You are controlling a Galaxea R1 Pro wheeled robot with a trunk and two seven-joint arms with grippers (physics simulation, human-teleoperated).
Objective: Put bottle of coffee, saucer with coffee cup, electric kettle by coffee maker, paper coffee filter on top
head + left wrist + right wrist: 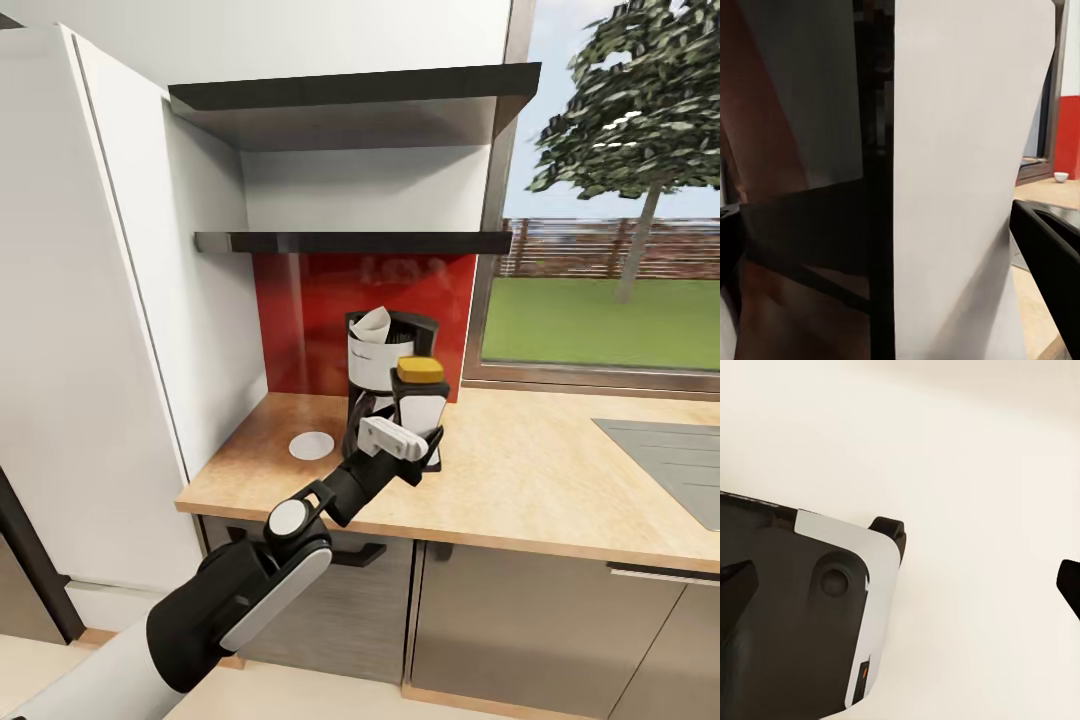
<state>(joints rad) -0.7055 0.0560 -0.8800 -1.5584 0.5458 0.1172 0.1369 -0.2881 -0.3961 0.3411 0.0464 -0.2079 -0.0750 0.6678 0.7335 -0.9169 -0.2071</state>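
The bottle of coffee [420, 410] is dark and waisted, with a white front label and a tan-orange cap, held upright in the air above the light wood surface [540, 480] just in front of the coffee maker [385, 345]. The left end effector [408, 447] is closed around its lower body. A cream paper coffee filter [371, 324] sits in the top of the machine, and the white saucer [312, 445] lies beside it. The bottle hides much of the carafe. The right end effector [1066, 577] is open.
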